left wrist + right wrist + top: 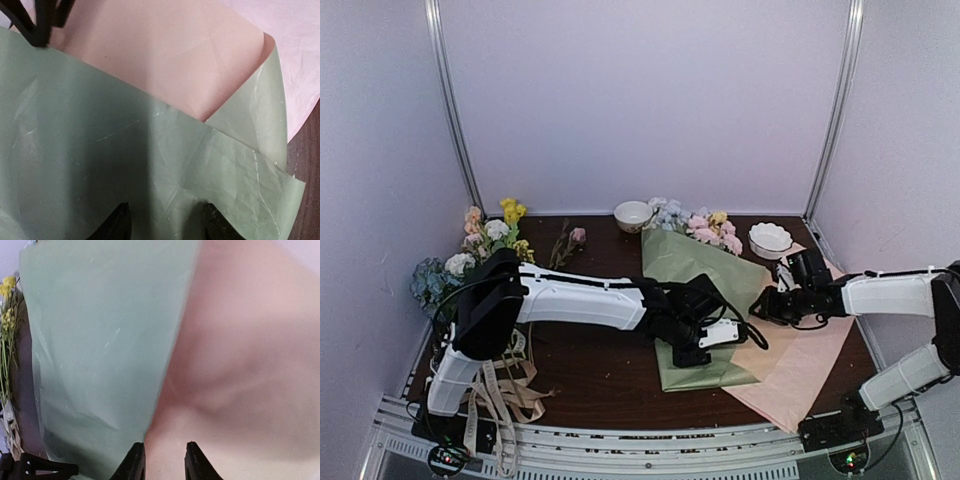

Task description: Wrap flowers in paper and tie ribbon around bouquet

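The paper [695,265] lies mid-table, its olive-green face folded over the stems. The blooms of the flowers [705,225] stick out at the far end of this half-wrapped bouquet. My left gripper [700,345] rests on the green fold [100,150]. Its jaws [167,222] stand apart with paper bulging between them, and a grip cannot be made out. My right gripper [765,308] is at the raised right flap, whose peach face [165,55] shows. Its fingers [165,460] stand slightly apart against the peach paper [240,365]. Pale ribbons [500,385] lie tangled at the near left, their lettering unreadable.
A plain pink sheet [810,370] lies under the paper on the right. Loose flowers [480,245] are piled at the far left, with a single stem [568,243] beside them. Two small bowls [633,214] [770,240] stand near the back wall. Bare brown table [590,360] shows in front.
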{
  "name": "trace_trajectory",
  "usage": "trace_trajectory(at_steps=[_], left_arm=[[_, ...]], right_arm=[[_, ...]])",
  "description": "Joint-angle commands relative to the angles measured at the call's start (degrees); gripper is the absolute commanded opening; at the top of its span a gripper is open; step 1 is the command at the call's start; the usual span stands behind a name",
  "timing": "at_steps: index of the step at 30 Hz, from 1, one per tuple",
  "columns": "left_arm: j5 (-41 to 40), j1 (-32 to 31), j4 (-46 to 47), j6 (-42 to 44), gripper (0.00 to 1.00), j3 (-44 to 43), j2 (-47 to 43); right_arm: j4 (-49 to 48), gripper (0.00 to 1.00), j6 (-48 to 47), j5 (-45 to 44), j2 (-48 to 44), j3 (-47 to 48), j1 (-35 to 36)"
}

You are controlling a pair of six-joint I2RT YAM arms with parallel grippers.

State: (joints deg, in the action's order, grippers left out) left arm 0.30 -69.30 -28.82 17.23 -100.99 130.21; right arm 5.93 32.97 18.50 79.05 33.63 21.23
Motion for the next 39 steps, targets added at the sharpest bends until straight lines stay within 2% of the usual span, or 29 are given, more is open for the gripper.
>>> trace_trajectory(at_steps=[1,5,7,11,21,29,39], left_arm=[[5.02,0.22,-1.78,0.40,0.51,-3.49,3.33],[5.05,0.22,-1.77,-0.61,0.50,-3.46,3.48],[5.21,0.22,-1.66,-0.61,0.50,-3.51,3.49],[5.60,0.22,-1.59,-0.35,0.49,-3.60,3.61],[5.43,0.30,-1.04,-1.23,0.50,-3.23,3.53],[5.58,0.30,-0.89,-1.30,0.50,-3.25,3.61],[5.57,0.30,-0.89,-1.33,0.50,-3.17,3.64]], right_arm=[[6.78,0.33,-2.38,-4.42,-7.14,1.01,-8.48],[10.37,0.40,-3.31,-4.81,-9.08,-0.15,-20.25],[9.67,0.42,-3.30,-1.80,-8.08,-0.67,-25.65],[6.36,0.43,-2.33,3.32,-3.34,-1.07,-31.48],[-2.45,0.44,1.08,10.82,5.73,-2.23,-32.31],[-10.02,0.43,2.83,19.61,4.53,-3.17,-32.31],[-13.08,0.43,6.71,23.22,2.80,-4.82,-31.78]])
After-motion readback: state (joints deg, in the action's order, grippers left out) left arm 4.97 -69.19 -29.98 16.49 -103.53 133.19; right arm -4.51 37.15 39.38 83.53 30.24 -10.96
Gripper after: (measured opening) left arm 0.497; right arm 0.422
